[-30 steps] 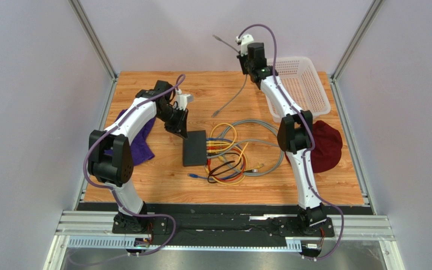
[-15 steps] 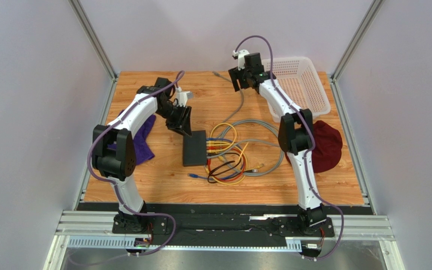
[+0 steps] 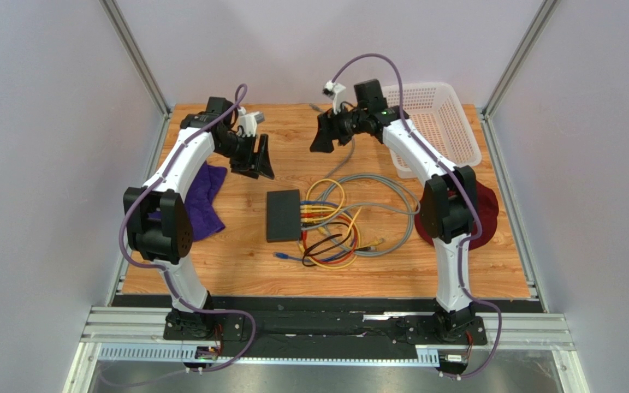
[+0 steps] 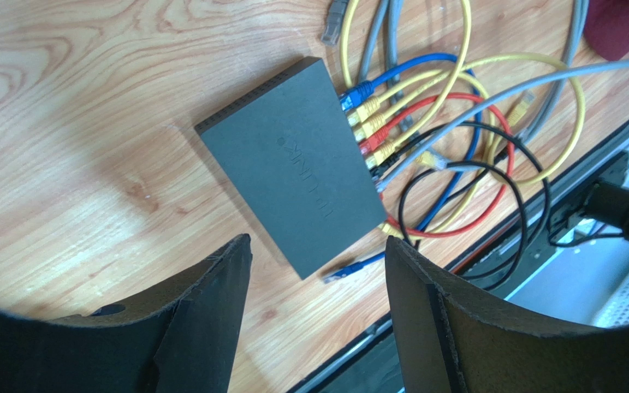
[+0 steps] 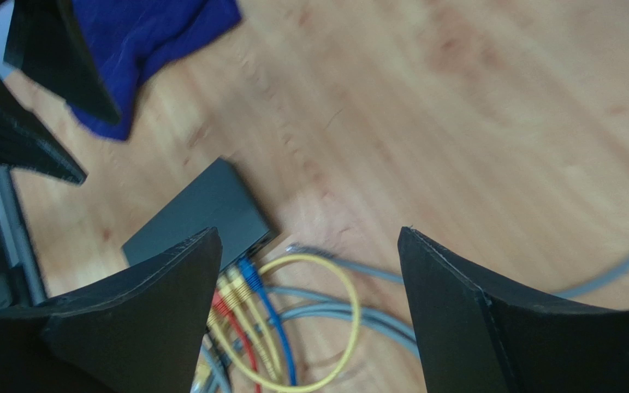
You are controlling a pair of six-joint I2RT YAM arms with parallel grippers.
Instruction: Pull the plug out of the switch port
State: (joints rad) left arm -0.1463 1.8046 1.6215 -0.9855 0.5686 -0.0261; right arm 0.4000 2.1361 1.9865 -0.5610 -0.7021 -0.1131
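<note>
Wood-grain tabletop inside a white-walled booth, metal posts at the corners. Flat at mid-table, the switch, matte black, lid up, one long edge turned to the robot's right. Along that edge, a row of plugs seated in the sockets (blue, yellow, red, black), and spilling from them a tangle of coloured cables crowding that side. Beyond the tangle, loops of grey cable, one strand running from the switch's far-right side toward the table's back edge. Just off the switch's near short edge, a loose blue plug lying on the wood.

Left long edge of the switch free, bare boards between it and a purple cloth well to the left. Far short edge likewise unobstructed, open wood beyond it.

Raised above and beyond the switch's far-left corner, left gripper, jaws spread wide, empty. Raised beyond the far-right side, right gripper, jaws also wide apart, holding nothing. Both apart from the switch and from every cable.

Farther right of the switch, past the cables, a white mesh basket and a maroon cloth at the table's right edge.
</note>
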